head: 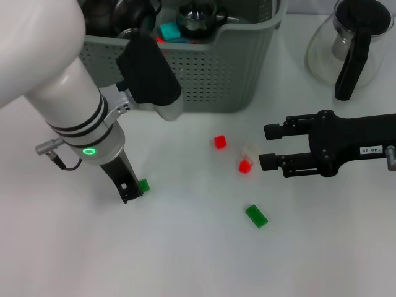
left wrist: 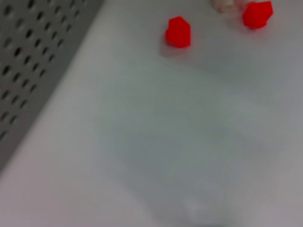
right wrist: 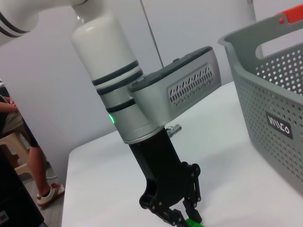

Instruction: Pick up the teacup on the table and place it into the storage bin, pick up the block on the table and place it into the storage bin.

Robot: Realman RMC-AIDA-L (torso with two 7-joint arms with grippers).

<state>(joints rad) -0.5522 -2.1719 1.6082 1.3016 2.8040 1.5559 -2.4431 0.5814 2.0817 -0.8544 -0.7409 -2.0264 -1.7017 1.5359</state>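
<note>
- One white surface (head: pixel 185 260) fills the head view and carries everything.
- One storage bin (head: pixel 223 68), grey-green with perforated sides, stands at the upper middle of the head view. It already holds dark, teapot-like vessels and a teal piece; the right wrist view shows its black label.
- One glass teapot (head: pixel 349 46) with a black handle stands at the upper right of the frame, well apart from the bin.
- Two end effectors. The left end effector (head: pixel 131 192) points down at the lower left of the frame, its fingers closed on a small green block (head: pixel 144 184) that sits on the surface; the right wrist view shows the fingertips meeting around the green piece.
- The right end effector (head: pixel 267 146) reaches in from the right edge, level above the surface, with its two fingers apart and nothing between them.
- Five blocks lie on the surface: two green, two red, one pale.
- The larger green block (head: pixel 256 216) lies at lower centre, below the right end effector and apart from it.
- One red block (head: pixel 219 142) lies mid-frame, between the two end effectors.
- The other red block (head: pixel 245 166) lies just beside the right end effector's fingertips, touching or nearly touching the pale block (head: pixel 249 150).
- No teacup can be told apart on the surface.
</note>
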